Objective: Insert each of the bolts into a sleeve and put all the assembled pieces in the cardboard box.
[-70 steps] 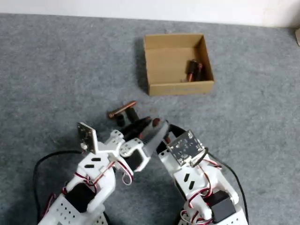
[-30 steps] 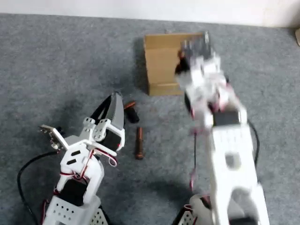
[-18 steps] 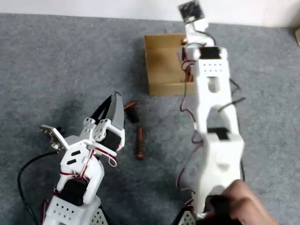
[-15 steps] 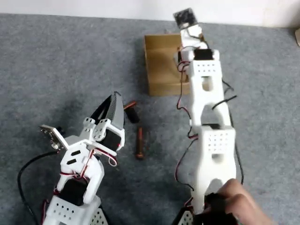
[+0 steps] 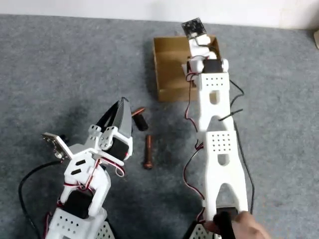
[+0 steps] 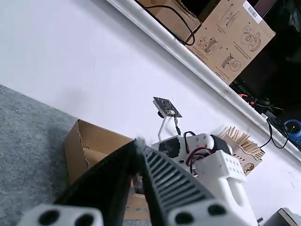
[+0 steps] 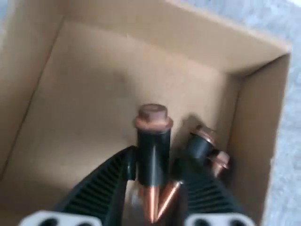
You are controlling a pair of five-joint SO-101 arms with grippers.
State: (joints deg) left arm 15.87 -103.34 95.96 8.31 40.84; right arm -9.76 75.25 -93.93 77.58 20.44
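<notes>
Right gripper (image 7: 154,162), sleeved bolt (image 7: 152,139), now over box (image 7: 202,37)

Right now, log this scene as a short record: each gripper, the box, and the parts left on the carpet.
right gripper: opening around a black sleeve with a copper bolt through it, over the open brown cardboard box
box contents: two sleeved bolts by one wall
left gripper: shut, holding nothing, beside the loose parts
loose on the grey carpet: one copper bolt lying alone; a second copper bolt next to a bare black sleeve
</notes>
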